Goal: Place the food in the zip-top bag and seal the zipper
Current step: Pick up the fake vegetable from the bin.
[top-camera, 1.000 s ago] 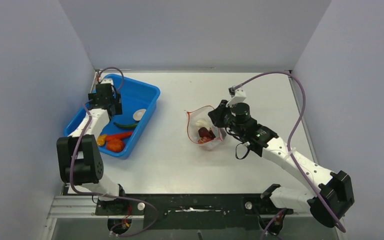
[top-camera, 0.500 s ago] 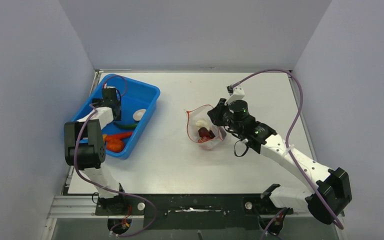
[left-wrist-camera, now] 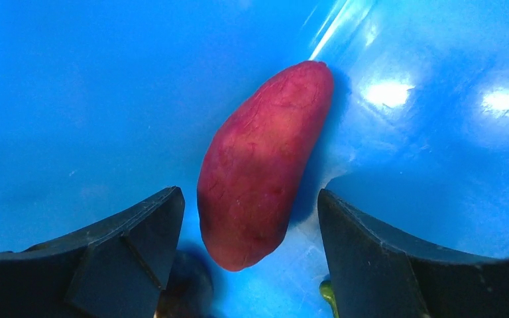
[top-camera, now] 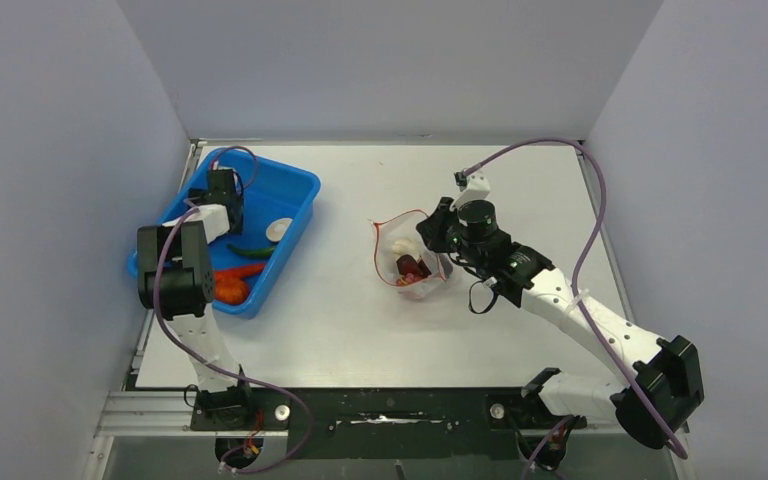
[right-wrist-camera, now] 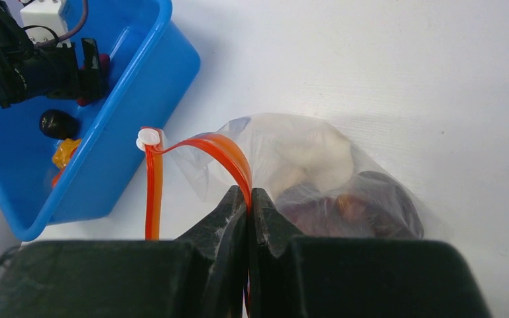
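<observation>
Red food piece (left-wrist-camera: 262, 165) lies untouched between the left gripper's (left-wrist-camera: 248, 202) spread jaws; right gripper (right-wrist-camera: 250, 195) clamps the bag's (right-wrist-camera: 371, 152) zipper (right-wrist-camera: 205, 142).

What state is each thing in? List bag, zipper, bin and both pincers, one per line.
zip-top bag: mouth open, food inside.
zipper: unsealed, pinched at one spot.
right pincer: shut on zipper.
left pincer: open, straddling the red sweet potato.
red sweet potato: lying in bin, ungripped.
blue bin: holds several food pieces.
</observation>
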Controlling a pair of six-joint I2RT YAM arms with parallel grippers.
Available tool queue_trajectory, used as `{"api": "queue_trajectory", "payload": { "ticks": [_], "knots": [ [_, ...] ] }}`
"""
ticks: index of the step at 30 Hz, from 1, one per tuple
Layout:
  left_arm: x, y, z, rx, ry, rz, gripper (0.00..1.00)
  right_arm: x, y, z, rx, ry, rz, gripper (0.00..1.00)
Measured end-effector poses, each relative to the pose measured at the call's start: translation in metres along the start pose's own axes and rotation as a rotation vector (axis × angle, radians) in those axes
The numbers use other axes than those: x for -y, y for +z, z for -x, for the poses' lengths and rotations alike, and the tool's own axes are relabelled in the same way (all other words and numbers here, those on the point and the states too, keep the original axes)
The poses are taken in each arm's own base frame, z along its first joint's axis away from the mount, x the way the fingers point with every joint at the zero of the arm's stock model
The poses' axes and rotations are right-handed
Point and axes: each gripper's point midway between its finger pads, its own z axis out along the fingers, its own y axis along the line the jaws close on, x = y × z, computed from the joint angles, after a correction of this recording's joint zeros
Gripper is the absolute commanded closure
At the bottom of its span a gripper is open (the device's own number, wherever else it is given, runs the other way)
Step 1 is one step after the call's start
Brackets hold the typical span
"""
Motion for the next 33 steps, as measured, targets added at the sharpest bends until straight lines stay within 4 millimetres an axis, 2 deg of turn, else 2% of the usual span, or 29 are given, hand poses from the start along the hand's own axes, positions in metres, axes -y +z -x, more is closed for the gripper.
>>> {"api": "queue_trajectory", "payload": {
  "ticks": [6, 21, 26, 33],
  "knots": [
    [0.007, 0.004, 0.007, 0.020, 0.005, -0.031, 0.43, 0.001, -0.001, 0.000, -0.004, -0.004, -0.008, 1.00],
    [0.028, 0.000, 0.013, 0.046, -0.008, -0.135, 0.60, 0.001, -0.001, 0.005, 0.011, -0.005, -0.014, 1.00],
    [0.042, -0.013, 0.020, 0.066, -0.026, -0.202, 0.61, 0.001, -0.001, 0.005, 0.012, -0.005, -0.014, 1.00],
    [0.050, -0.052, 0.048, 0.135, -0.147, -0.326, 0.63, 0.000, -0.001, 0.005, 0.011, 0.005, -0.013, 1.00]
  ]
}}
